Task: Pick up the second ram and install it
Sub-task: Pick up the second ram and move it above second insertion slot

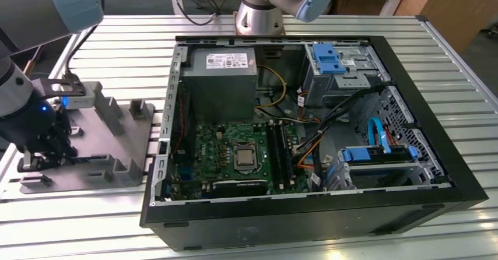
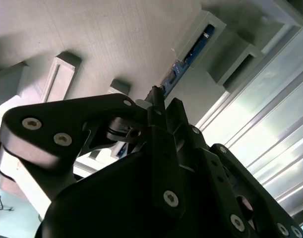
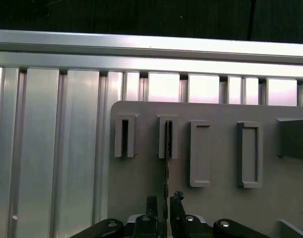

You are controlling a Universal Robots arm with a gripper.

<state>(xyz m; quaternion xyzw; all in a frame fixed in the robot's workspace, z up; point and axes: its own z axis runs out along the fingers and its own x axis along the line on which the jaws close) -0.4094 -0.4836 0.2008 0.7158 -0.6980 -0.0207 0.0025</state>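
The gripper (image 3: 164,201) is lowered over the grey fixture (image 3: 220,208), at the exterior view's left. Its jaws are narrowly apart, one on each side of the second ram (image 3: 167,148), and do not yet appear to be clamped on it. The stick stands on edge. Its long axis runs straight ahead of the gripper, and its far end sits in a slotted post. The fixture lies on the ribbed metal surface (image 3: 42,148), well apart from the motherboard (image 1: 233,149) in the open computer case (image 1: 311,213).
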